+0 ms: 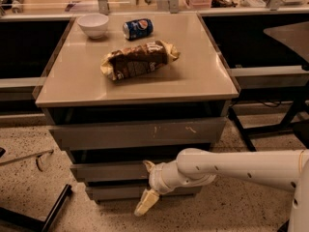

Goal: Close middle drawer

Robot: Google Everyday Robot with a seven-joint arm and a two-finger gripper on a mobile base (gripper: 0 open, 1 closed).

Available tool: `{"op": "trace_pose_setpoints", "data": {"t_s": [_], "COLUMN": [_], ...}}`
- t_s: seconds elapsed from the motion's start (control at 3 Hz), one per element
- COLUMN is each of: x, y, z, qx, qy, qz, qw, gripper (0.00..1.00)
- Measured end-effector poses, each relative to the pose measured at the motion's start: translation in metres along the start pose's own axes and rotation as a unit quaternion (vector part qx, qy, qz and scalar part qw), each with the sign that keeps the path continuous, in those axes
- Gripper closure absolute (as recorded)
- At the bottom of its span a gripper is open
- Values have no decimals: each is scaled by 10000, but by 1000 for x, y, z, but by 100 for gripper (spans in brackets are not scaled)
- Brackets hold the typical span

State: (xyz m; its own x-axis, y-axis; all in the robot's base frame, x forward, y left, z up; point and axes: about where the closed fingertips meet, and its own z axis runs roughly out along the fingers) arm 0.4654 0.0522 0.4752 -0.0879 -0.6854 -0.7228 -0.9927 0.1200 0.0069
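The middle drawer (106, 171) is the plain grey front between the taller scratched top front (137, 133) and the lowest front (113, 192). It sticks out a little past the lowest front, with a dark gap above it. My gripper (146, 184) is at the right part of the middle drawer's front, on the end of my white arm (236, 168), which reaches in from the right. One fingertip (147, 165) points up at the drawer's top edge. The other (145, 203) hangs down over the lowest front. The fingers are spread open and hold nothing.
On the beige cabinet top (193, 76) lie a brown chip bag (137, 59), a blue can (137, 28) on its side and a white bowl (93, 24). Dark table legs (256, 129) stand at the right. A black bar (55, 209) lies on the speckled floor at the left.
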Motion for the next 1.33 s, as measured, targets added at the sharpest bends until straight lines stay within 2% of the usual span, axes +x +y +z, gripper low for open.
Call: {"op": "trace_pose_setpoints", "data": {"t_s": [0.67,1.0,1.33], "x": [14,28,38], "y": [-47,-61,-67], "z": [-3,8,30], "qx": [350,299,101], "qy": [-159,-201,-224], "qz": [133,281,390], "qw": [9992,9990,9989], "gripper": [0,0,0]}}
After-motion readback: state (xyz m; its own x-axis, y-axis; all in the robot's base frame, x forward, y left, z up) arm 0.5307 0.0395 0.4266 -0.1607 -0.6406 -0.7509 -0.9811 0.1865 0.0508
